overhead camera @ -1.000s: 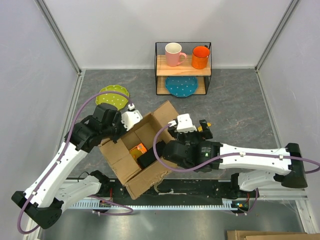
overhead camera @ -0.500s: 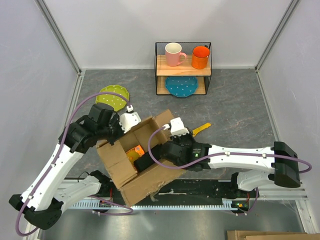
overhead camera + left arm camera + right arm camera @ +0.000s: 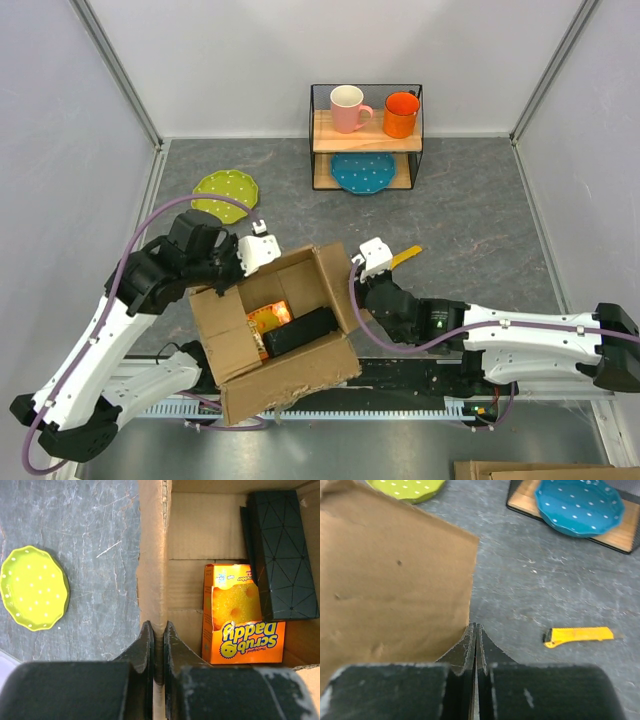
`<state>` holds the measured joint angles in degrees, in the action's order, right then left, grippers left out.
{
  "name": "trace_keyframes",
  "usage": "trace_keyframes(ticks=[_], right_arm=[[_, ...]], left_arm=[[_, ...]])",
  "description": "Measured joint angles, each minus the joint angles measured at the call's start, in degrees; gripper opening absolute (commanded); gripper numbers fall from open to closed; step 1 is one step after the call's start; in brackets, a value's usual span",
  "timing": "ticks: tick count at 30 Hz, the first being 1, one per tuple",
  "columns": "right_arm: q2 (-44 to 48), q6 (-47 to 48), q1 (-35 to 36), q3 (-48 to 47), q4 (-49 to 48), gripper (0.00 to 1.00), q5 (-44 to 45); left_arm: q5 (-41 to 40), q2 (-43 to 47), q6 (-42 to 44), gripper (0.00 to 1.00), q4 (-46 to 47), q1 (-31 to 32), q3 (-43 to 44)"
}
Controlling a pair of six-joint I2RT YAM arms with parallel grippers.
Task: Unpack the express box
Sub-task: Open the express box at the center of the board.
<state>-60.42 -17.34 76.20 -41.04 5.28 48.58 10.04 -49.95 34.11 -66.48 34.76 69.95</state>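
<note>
The express box [image 3: 235,335] is a brown cardboard carton standing open left of centre. Inside lie an orange sponge pack [image 3: 268,318] [image 3: 240,615] and a black patterned case [image 3: 302,330] [image 3: 282,555]. My left gripper [image 3: 237,270] [image 3: 156,630] is shut on the box's far-left wall, with the cardboard edge pinched between its fingers. My right gripper [image 3: 357,280] [image 3: 475,626] sits outside the box at the edge of its right flap [image 3: 395,580]. Its jaws are shut, with nothing visible between them.
A yellow utility knife [image 3: 405,257] [image 3: 577,636] lies on the grey table just right of the right gripper. A green plate [image 3: 225,190] [image 3: 32,587] sits behind the box. At the back, a wire rack [image 3: 365,150] holds a pink mug [image 3: 348,108], an orange mug [image 3: 400,114] and a blue plate [image 3: 362,172] [image 3: 579,505].
The right gripper has shut and moved to the right flap's edge. The box has turned and slid nearer with the left gripper still clamped on its wall.
</note>
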Motion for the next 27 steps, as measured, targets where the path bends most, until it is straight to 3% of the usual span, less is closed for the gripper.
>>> trace_keyframes(ticks=[15,20,22,27], right_arm=[[-6.6,1.5,-0.9,1.0,-11.1,0.02,-11.1],[-4.4,2.1,-0.8,0.7,-8.8,0.27,-7.2],[-2.0,3.6,-0.7,0.3,-7.2,0.44,-4.5],[5.4,10.4,-0.6,-5.0,-7.5,0.55,-1.1]], left_arm=[[-1.5,-1.3,-0.1,0.02,0.8,3.5,1.0],[-2.7,-1.3,0.0,0.02,1.2,3.8,1.0],[-3.9,-1.3,0.1,0.02,2.5,4.4,1.0],[-9.8,-1.1,1.2,0.02,6.4,6.2,-0.7]])
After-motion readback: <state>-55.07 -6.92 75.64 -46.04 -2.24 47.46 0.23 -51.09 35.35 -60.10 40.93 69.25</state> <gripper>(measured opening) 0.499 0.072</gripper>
